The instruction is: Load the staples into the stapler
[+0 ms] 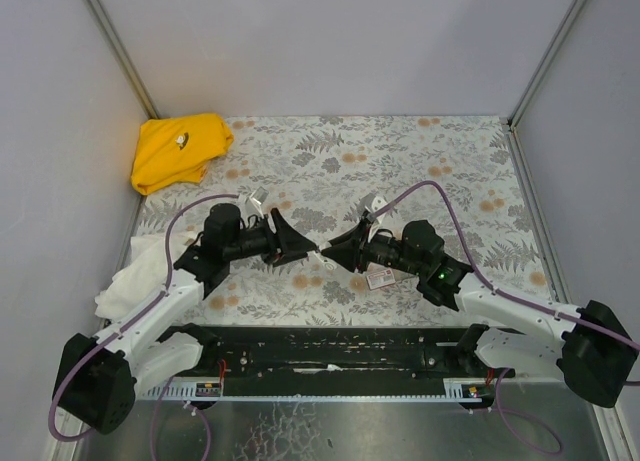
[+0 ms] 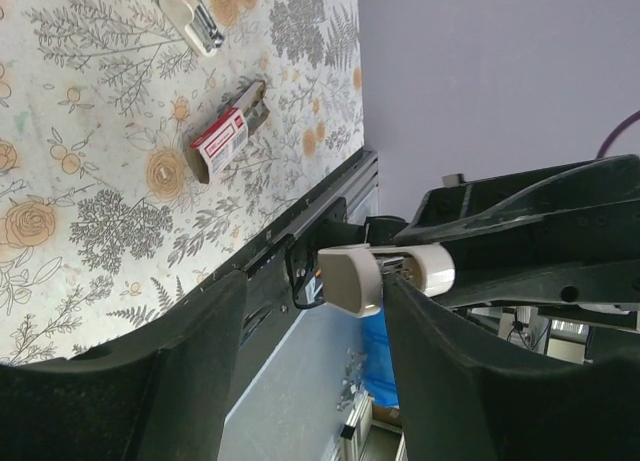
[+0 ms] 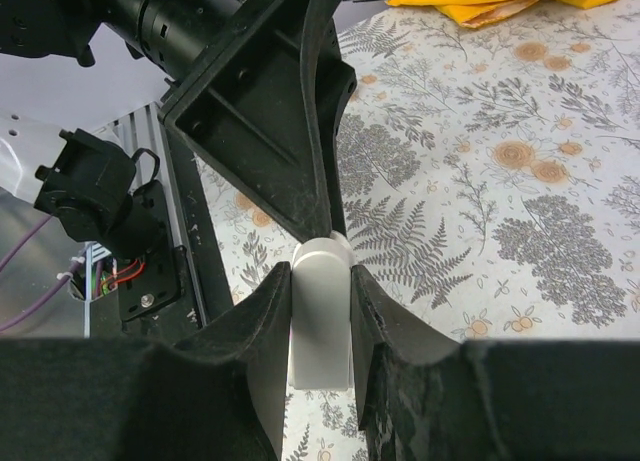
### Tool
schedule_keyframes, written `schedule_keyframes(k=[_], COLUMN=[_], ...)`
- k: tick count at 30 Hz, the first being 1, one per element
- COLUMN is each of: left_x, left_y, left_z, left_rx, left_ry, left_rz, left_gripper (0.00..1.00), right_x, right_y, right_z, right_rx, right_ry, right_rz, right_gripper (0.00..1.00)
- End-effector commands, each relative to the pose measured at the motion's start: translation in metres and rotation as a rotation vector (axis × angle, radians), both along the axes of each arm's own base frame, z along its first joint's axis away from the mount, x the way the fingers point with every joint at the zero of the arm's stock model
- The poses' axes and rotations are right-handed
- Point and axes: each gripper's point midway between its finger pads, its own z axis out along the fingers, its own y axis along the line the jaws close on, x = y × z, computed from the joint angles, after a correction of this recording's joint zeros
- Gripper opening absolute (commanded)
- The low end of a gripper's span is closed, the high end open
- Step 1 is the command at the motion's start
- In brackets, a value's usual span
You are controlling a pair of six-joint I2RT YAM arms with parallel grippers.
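My right gripper is shut on the stapler, a small pale white body held upright between its fingers. The two grippers meet tip to tip above the middle of the table, with the stapler a small white spot between them. My left gripper stands open. The stapler's rounded end lies inside its gap, close against its right finger, and the left finger is clear of it. The staples do not show. Their red-and-white labelled box lies on the table, its grey tray partly slid out.
A small pink-and-white object with a dark metal part lies on the flowered cloth beyond the box. A yellow cloth sits at the back left, a white cloth by the left arm. The black rail runs along the near edge.
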Motion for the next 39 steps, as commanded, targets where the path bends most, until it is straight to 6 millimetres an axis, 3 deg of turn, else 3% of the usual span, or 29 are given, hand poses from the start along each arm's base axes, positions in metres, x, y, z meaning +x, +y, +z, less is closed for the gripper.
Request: schedule_keyframes(k=[1, 13, 20, 23, 25, 27, 33, 36, 39], left_x=[-0.003, -0.02, -0.032, -0.027, -0.014, -0.002, 0.012, 0.012, 0.012], left_y=[-0.006, -0.012, -0.017, -0.012, -0.002, 0.008, 0.016, 0.004, -0.008], left_z=[-0.006, -0.046, -0.056, -0.051, -0.038, -0.009, 0.067, 0.082, 0.074], left_rx=[0.034, 0.099, 0.077, 0.113, 0.182, 0.213, 0.128, 0.047, 0.041], left_ry=[-0.029, 0.037, 0.039, -0.012, -0.098, -0.228, -0.408, -0.412, -0.362], left_rz=[-0.029, -0.062, -0.092, -0.057, 0.009, 0.069, 0.186, 0.156, 0.095], left_gripper=[0.56, 0.56, 0.56, 0.56, 0.58, 0.61, 0.63, 0.63, 0.6], right_x=[0.004, 0.004, 0.008, 0.009, 0.009, 0.008, -0.008, -0.013, -0.016], right_y=[-0.007, -0.026, -0.033, -0.035, -0.033, -0.031, -0.017, -0.012, -0.01], right_z=[0.042, 0.071, 0.087, 0.09, 0.088, 0.082, 0.069, 0.066, 0.067], right_rx=[0.067, 0.097, 0.184, 0.202, 0.195, 0.182, 0.156, 0.151, 0.155], right_ry=[-0.1, -0.12, -0.114, -0.109, -0.101, -0.082, -0.038, -0.023, -0.018], right_rz=[-0.047, -0.119, -0.176, -0.189, -0.183, -0.16, -0.035, 0.013, 0.032], right_gripper=[0.0, 0.0, 0.0, 0.0, 0.0, 0.0, 0.0, 0.0, 0.0])
